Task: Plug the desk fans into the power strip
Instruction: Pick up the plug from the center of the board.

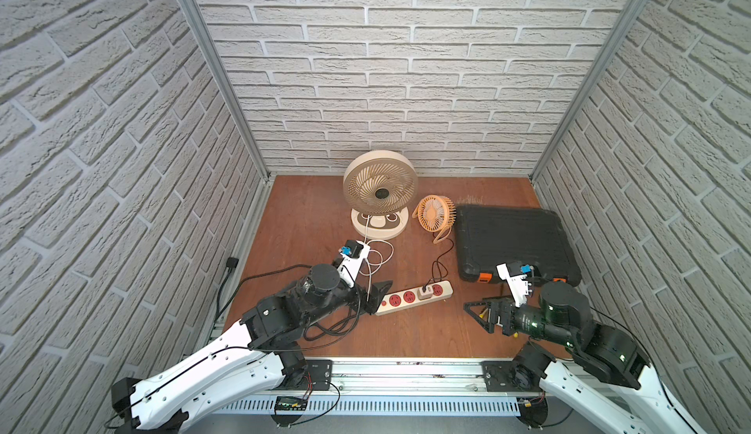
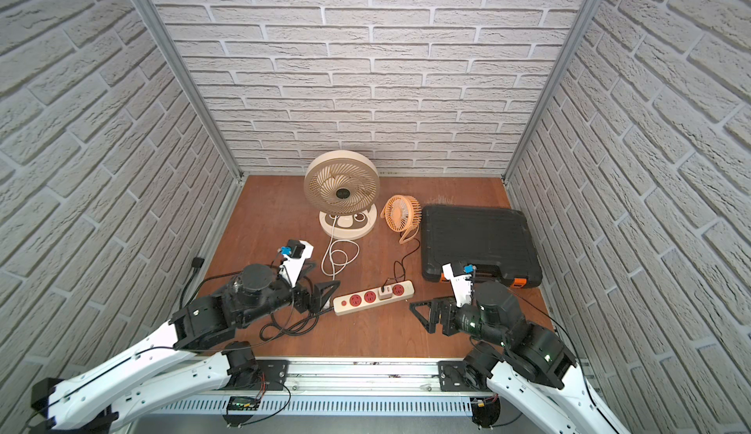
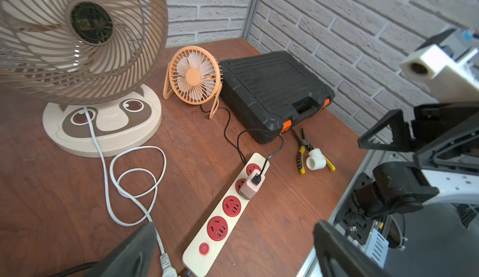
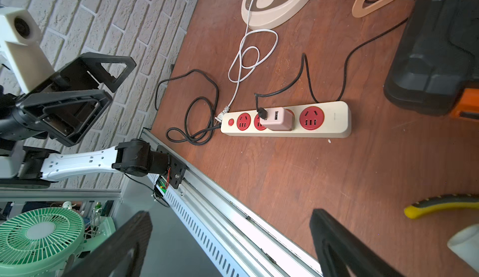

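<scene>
You've got the power strip (image 1: 413,298) lying flat on the brown tabletop (image 1: 309,216), mid-front, between the two arms, angled slightly; its red button (image 3: 204,249) end points twd the left arm, thick black cord (image 4: 191,112) coiled off that end. Four red sockets in a row; a pinkish USB adapter (image 3: 251,186) sits in the 3rd socket from the button, w/ a thin black cable (image 3: 228,130) running from it back to the small orange fan (image 1: 435,213). Big beige desk fan (image 1: 380,192) stands upright at the rear centre; its white cord (image 3: 134,182) loops on the table and its plug (image 4: 223,113) lies loose just beside the strip's button end, not in any socket. Left gripper (image 1: 376,296): jaws spread wide, nothing between them, hovering right at the button end of the strip. Right gripper (image 1: 479,315): jaws also spread wide and holding nothing, near the strip's far end but apart from it. Black tool case (image 1: 514,243) w/ orange latches sits rear right. Yellow-handled pliers (image 3: 303,150) and a white pipe elbow (image 3: 315,160) lie next to the case, close to the right gripper. Green fan (image 4: 39,236) visible off the table in the right wrist view.
</scene>
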Controlling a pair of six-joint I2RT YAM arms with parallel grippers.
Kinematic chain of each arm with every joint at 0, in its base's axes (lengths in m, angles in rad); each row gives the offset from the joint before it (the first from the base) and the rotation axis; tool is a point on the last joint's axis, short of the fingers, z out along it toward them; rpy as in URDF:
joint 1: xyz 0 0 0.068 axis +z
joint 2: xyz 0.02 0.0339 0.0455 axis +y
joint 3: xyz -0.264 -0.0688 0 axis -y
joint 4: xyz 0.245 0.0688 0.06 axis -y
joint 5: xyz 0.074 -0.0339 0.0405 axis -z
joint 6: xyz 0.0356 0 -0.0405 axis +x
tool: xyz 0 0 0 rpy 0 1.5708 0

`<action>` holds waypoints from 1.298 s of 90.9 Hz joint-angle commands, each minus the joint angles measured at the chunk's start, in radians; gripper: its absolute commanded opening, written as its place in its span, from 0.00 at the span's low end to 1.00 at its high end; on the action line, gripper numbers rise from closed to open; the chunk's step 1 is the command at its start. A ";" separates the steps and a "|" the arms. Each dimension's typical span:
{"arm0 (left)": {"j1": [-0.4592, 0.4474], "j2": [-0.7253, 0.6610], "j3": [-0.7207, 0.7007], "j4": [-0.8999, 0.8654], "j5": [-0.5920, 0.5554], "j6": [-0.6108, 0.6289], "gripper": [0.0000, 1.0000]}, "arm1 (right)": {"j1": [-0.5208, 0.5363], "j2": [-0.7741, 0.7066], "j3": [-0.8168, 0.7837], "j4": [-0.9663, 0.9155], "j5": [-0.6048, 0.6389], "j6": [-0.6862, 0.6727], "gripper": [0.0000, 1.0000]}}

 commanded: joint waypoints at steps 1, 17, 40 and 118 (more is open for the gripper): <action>0.011 -0.062 -0.048 -0.039 -0.046 -0.073 0.98 | 0.006 -0.057 -0.009 -0.041 0.028 0.026 1.00; 0.013 -0.137 -0.120 -0.046 -0.084 -0.142 0.98 | 0.006 -0.124 -0.077 0.018 0.057 0.048 1.00; 0.016 -0.152 -0.183 -0.026 -0.198 -0.173 0.98 | 0.006 -0.116 -0.163 0.168 0.113 0.036 1.00; 0.236 0.143 -0.127 -0.006 -0.214 -0.149 0.98 | -0.033 0.340 -0.152 0.553 0.152 -0.108 0.99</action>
